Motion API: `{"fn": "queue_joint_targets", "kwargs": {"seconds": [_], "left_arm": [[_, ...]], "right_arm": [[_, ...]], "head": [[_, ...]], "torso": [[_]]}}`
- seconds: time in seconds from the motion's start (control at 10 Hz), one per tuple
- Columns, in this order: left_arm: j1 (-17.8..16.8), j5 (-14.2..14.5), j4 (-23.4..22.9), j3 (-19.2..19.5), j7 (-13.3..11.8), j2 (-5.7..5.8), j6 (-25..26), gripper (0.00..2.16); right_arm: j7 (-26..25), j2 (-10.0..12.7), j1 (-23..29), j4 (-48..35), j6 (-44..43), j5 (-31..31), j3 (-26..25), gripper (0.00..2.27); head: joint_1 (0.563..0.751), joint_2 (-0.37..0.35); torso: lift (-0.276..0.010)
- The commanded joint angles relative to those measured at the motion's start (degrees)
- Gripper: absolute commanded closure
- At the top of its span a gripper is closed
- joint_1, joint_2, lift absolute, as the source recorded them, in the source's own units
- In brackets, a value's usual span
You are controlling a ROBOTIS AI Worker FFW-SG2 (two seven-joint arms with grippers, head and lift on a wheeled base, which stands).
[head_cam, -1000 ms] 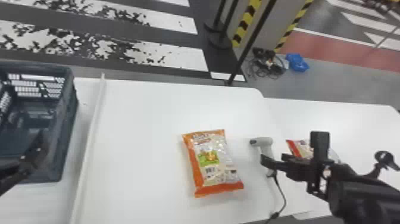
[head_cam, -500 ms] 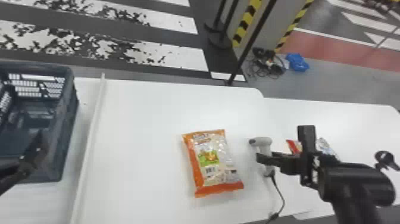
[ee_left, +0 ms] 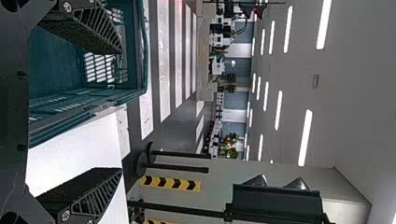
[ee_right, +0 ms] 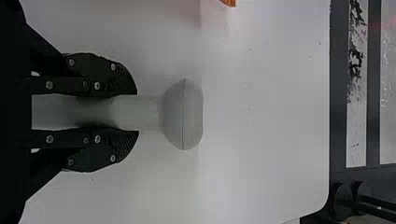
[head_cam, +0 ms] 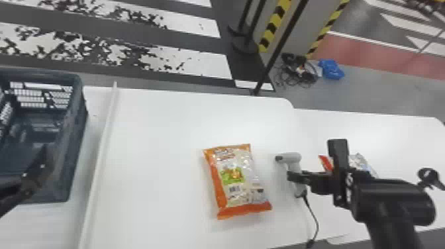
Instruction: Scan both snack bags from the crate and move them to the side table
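Right gripper [head_cam: 294,176], right of center in the head view: clamped on the grey scanner [head_cam: 291,157]. Right wrist view has its two fingers [ee_right: 123,84] pressed against opposite sides of the handle, scanner head sticking out past the tips. Can't tell if the scanner is off the table.

Left gripper [head_cam: 41,164], lower left of the head view, in front of the crate [head_cam: 43,74]. Fingers wide apart per the left wrist view.

Orange snack bag [head_cam: 235,180]: lying flat on the main table [head_cam: 159,132], just below and right of frame center, label side up, barcode showing. It's near the scanner, to its left, not touching.

Second snack bag [head_cam: 359,162], red and silver: on the side table [head_cam: 380,135], right part of the frame, partly hidden behind the right gripper.

Crate runs off the left edge of the frame, left of the white rail [head_cam: 99,155]. Scanner cable [head_cam: 316,218] runs from the handle down toward the bottom edge, right of center.
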Motion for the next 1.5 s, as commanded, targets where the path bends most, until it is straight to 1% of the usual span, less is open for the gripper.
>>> {"fn": "queue_joint_targets", "kwargs": {"seconds": [0.0, 0.2, 0.4, 0.6, 0.7, 1.0, 1.1, 1.3, 1.4], "left_arm": [[0.0, 0.1, 0.0, 0.0, -0.1, -0.05, 0.0, 0.1], [0.0, 0.1, 0.1, 0.1, -0.1, -0.14, 0.0, 0.1], [0.0, 0.1, 0.0, 0.0, -0.1, -0.22, 0.0, 0.1], [0.1, 0.1, 0.1, 0.0, -0.1, -0.22, 0.0, 0.1], [0.1, 0.1, 0.1, 0.0, -0.1, -0.4, 0.0, 0.1], [0.4, 0.1, 0.0, 0.1, -0.1, -0.49, 0.0, 0.1], [0.4, 0.1, 0.0, 0.1, -0.1, -0.49, 0.0, 0.1], [0.5, 0.1, 0.0, 0.1, -0.1, -0.49, 0.0, 0.1], [0.5, 0.1, 0.0, 0.1, -0.1, -0.49, 0.0, 0.1]], "right_arm": [[-0.5, 1.2, 3.2, -6.5, 2.4, -1.0, -1.9, 2.26], [-2.0, 4.3, 9.8, -18.7, 7.6, -1.9, -4.0, 2.26], [-1.9, 7.2, 16.5, -30.1, 11.7, -2.1, -5.8, 2.26], [-1.9, 9.4, 21.7, -40.3, 17.3, -2.2, -6.3, 2.26], [-1.6, 10.1, 23.3, -44.2, 20.5, -2.5, -6.0, 2.26], [0.3, 10.9, 25.8, -52.6, 30.5, -3.6, -4.0, 2.25], [0.9, 11.1, 25.8, -54.4, 32.8, -3.6, -3.0, 2.26], [1.6, 11.2, 25.8, -58.4, 37.7, -3.6, -1.0, 2.26], [1.8, 11.2, 25.9, -59.6, 38.2, -3.6, 0.0, 2.26]], "head": [[0.695, -0.35], [0.695, -0.35], [0.695, -0.348], [0.695, -0.324], [0.695, -0.317], [0.695, -0.256], [0.695, -0.242], [0.695, -0.188], [0.695, -0.162]], "torso": [[-0.075], [-0.075], [-0.075], [-0.075], [-0.075], [-0.075], [-0.075], [-0.075], [-0.075]]}}
